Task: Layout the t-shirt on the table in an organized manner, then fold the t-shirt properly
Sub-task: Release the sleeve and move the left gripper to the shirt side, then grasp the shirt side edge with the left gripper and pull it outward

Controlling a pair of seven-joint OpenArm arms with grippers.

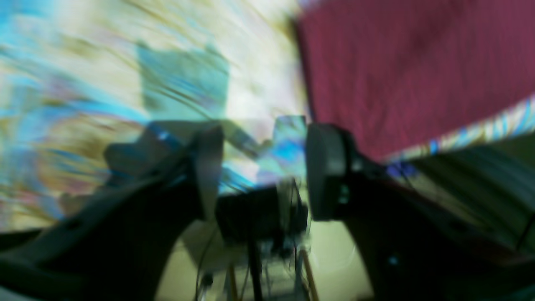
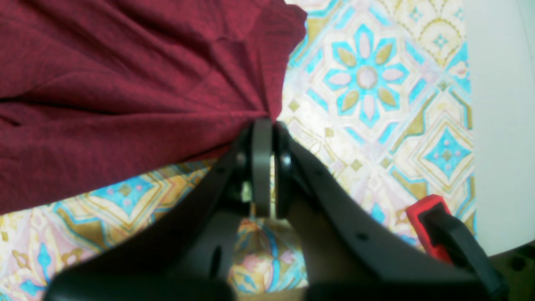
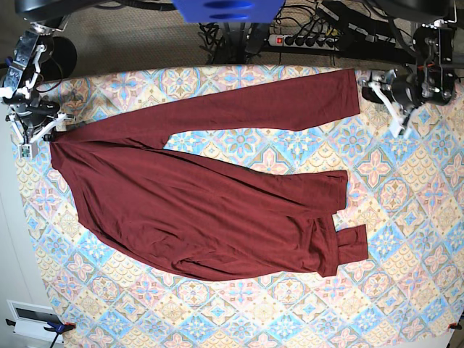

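Observation:
The dark maroon t-shirt (image 3: pixel 210 203) lies spread over the patterned table (image 3: pixel 406 239), one long sleeve (image 3: pixel 254 105) stretched along the far edge and the other bunched at the right (image 3: pixel 341 243). My right gripper (image 2: pixel 267 125) is shut on the t-shirt's edge (image 2: pixel 125 83), which fans out in creases from the pinch; in the base view this right gripper (image 3: pixel 45 134) sits at the table's far left. My left gripper (image 1: pixel 267 167) is open, with its jaws wide apart and nothing between them. The image is blurred, and the t-shirt (image 1: pixel 409 62) lies just beyond it. This left gripper (image 3: pixel 389 105) hovers right of the sleeve's end.
A red and black clamp (image 2: pixel 430 221) grips the table's edge near my right gripper. Another clamp (image 3: pixel 61 326) and a white box (image 3: pixel 32 317) sit at the near left corner. A power strip and cables (image 3: pixel 304 38) lie behind the table.

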